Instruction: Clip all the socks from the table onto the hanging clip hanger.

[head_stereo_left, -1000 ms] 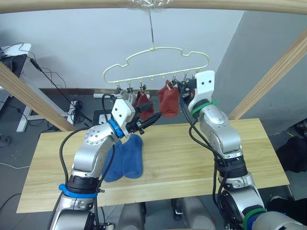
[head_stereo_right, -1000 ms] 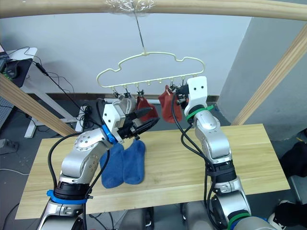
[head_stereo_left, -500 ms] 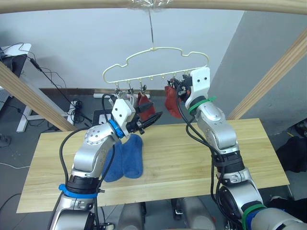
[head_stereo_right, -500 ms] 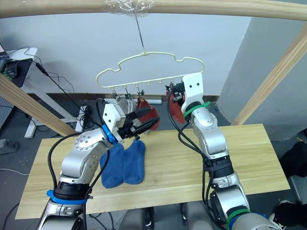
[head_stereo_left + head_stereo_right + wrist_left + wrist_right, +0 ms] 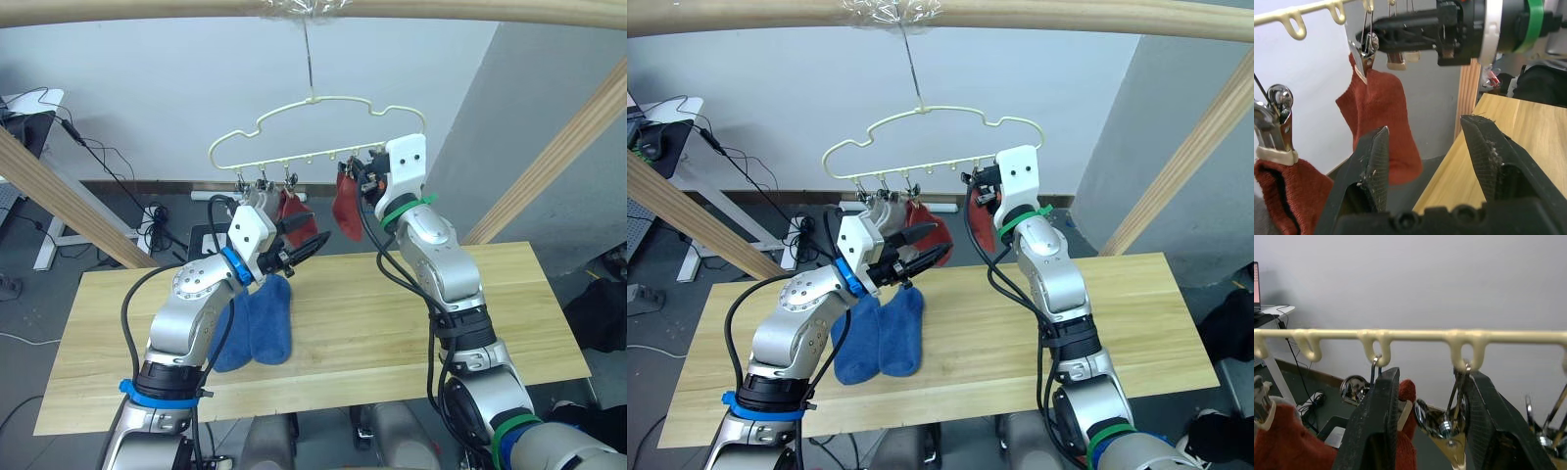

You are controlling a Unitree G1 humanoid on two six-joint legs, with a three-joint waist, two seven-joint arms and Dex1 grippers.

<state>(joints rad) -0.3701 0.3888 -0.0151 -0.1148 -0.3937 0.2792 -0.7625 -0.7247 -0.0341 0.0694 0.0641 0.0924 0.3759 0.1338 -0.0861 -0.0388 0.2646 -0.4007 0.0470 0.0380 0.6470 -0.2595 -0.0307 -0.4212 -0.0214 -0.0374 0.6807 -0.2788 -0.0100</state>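
Observation:
The pale clip hanger (image 5: 313, 103) hangs from the top pole by its hook. A rust-red sock (image 5: 343, 204) hangs from one of its clips (image 5: 1367, 45). My right gripper (image 5: 357, 178) is up at that clip row, open, with its fingers on either side of a clip (image 5: 1449, 443). A second red sock (image 5: 291, 208) and a light grey sock (image 5: 884, 210) hang further left. My left gripper (image 5: 315, 233) is open and empty, just below and left of the first red sock (image 5: 1382, 122). Two blue socks (image 5: 257, 328) lie side by side on the table (image 5: 392, 323).
A wooden pole frame surrounds the table: the top pole (image 5: 441, 10) carries the hanger, and slanted poles stand at the left (image 5: 59, 201) and right (image 5: 549, 162). A desk with cables (image 5: 29, 108) is behind on the left. A dark bag (image 5: 602, 313) lies on the floor at the right.
My right gripper has risen and moved left along the clip row, and the red sock stayed hanging from its clip. The left arm has hardly moved.

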